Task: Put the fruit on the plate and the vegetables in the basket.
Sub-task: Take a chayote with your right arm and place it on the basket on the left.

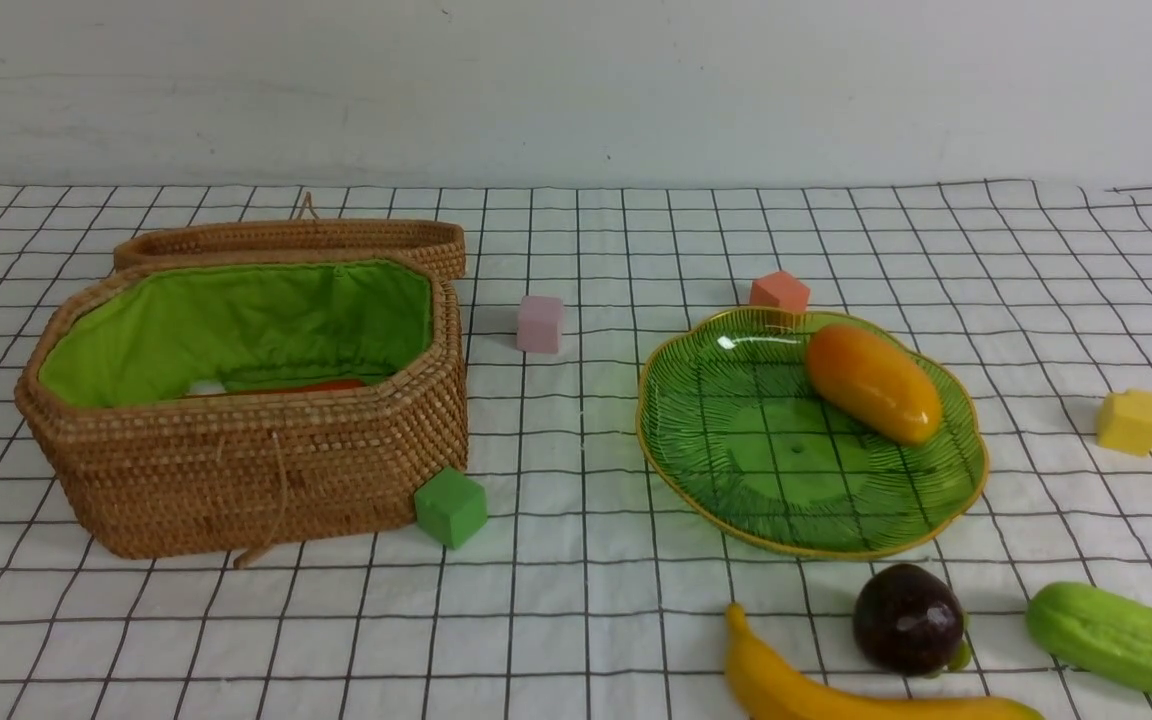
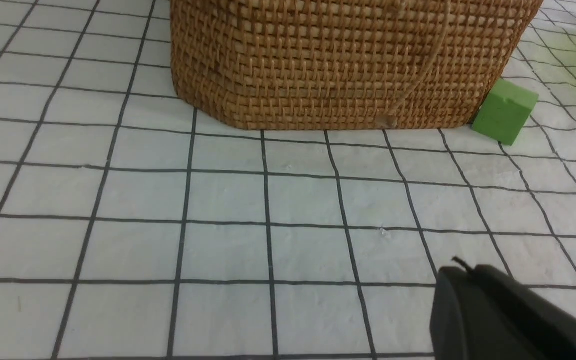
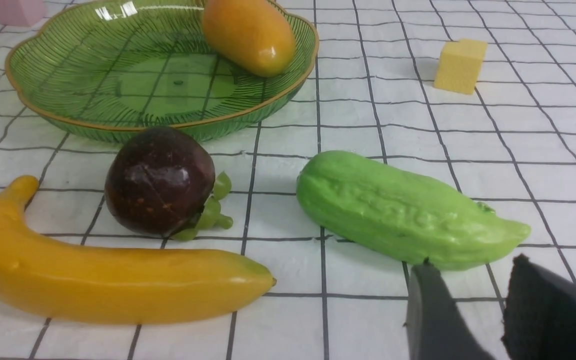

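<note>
We see a glossy orange mango (image 1: 873, 383) on the ribbed green plate (image 1: 736, 440) at three o'clock; banana (image 1: 796, 690), dark purple fruit (image 1: 908, 618), bumpy gourd (image 1: 1116, 640) lie at five o'clock. Our left hand (image 2: 468, 272) is closed; right hand (image 3: 473, 262) open, empty.

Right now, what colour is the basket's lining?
The lining of the basket is plain bright green; the front view shows it best.

Left gripper (image 2: 468, 280): matte black shell, rounded wedge outline, thin dark wisp (image 2: 460, 261) at its tip.
Right gripper (image 3: 473, 265): two tapering dark fingers (image 3: 435, 320).
Grey finger (image 3: 433, 305): smooth, dull charcoal, narrowing to a point.
Black finger (image 3: 548, 310): broader, finely textured face like fabric.
</note>
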